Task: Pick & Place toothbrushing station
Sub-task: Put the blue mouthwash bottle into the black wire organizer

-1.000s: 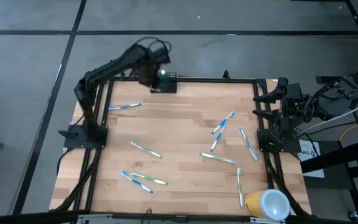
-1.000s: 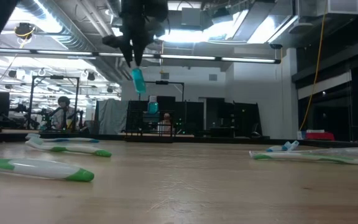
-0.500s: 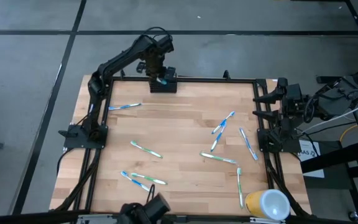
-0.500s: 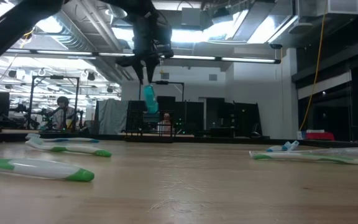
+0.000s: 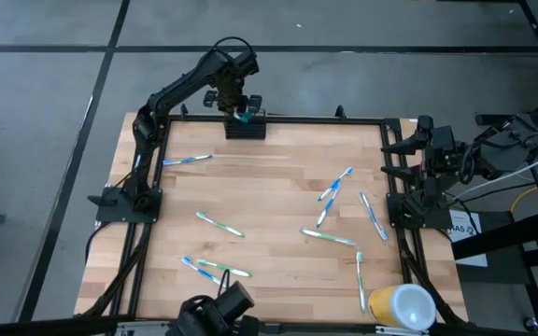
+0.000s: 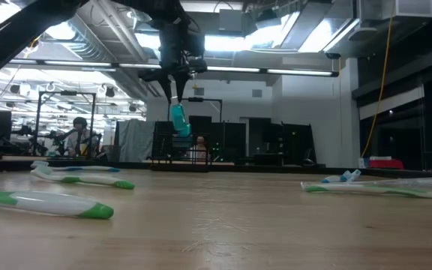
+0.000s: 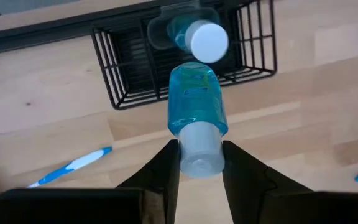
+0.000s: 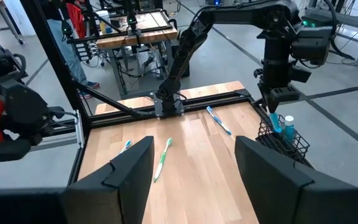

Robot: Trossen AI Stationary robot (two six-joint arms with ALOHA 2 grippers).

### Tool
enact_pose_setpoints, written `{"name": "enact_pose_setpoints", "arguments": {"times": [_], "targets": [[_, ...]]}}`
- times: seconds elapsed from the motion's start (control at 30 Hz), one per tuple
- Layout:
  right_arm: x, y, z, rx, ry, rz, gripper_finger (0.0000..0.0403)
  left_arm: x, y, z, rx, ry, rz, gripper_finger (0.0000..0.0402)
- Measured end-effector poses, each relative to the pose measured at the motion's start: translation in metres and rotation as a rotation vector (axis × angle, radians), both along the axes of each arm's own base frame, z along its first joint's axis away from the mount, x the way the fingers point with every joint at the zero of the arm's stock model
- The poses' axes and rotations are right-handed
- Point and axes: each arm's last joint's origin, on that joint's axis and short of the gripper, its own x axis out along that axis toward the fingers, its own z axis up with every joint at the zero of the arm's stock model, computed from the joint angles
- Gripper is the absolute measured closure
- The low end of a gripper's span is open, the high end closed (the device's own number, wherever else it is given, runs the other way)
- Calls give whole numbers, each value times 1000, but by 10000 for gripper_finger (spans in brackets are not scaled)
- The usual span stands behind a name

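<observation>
The toothbrushing station, a small black wire-mesh caddy [image 5: 246,127] [image 7: 185,68], stands at the table's far edge. A blue bottle with a white cap [image 7: 207,40] stands upright in it. My left gripper [image 7: 199,155] [image 6: 175,86] hangs over the caddy, pointing down, shut on a second small blue bottle [image 7: 194,106] [image 6: 179,120]. That bottle hangs at the caddy's near rim. My right gripper [image 8: 194,180] waits open at the table's right side with nothing between its fingers. My left gripper pinches the bottle's white cap end [image 7: 199,144] between its two fingers [image 7: 168,163], which come from above and point down. The blue body hangs upright below the fingers, cap up, lifted clear of the table. Whether it touches the caddy, I cannot tell.
Several toothbrushes lie scattered on the wooden table, among them one at the far left [image 5: 187,160], a cluster right of the middle [image 5: 334,191] and some at the near left [image 5: 215,271]. A round yellow-and-white cup [image 5: 402,306] lies at the near right corner.
My left gripper has carried the blue bottle toward the table's far edge and a little right, over the caddy, and has sunk somewhat. The bottle has stayed hanging upright below the fingers.
</observation>
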Motion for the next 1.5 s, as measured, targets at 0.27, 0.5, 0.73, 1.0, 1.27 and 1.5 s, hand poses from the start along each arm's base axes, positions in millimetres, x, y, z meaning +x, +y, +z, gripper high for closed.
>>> {"name": "enact_pose_setpoints", "arguments": {"times": [0.27, 0.5, 0.73, 1.0, 1.27, 1.5], "targets": [[0, 0, 0, 8, -1, -1, 175, 9, 6, -19, -35, 28, -4, 312], [0, 0, 0, 15, -2, -3, 175, 7, 9, -19, -6, 42, 7, 312], [0, 0, 0, 12, -2, -2, 175, 8, 12, -19, 8, 18, 14, 312], [-1, 0, 0, 16, -3, -4, 175, 11, 15, -28, -8, 34, 21, 312], [0, 0, 0, 27, -3, -7, 175, 14, 18, -32, 15, 43, 25, 312], [0, 0, 0, 26, -3, -7, 175, 14, 18, -32, 33, 55, 36, 288]]}}
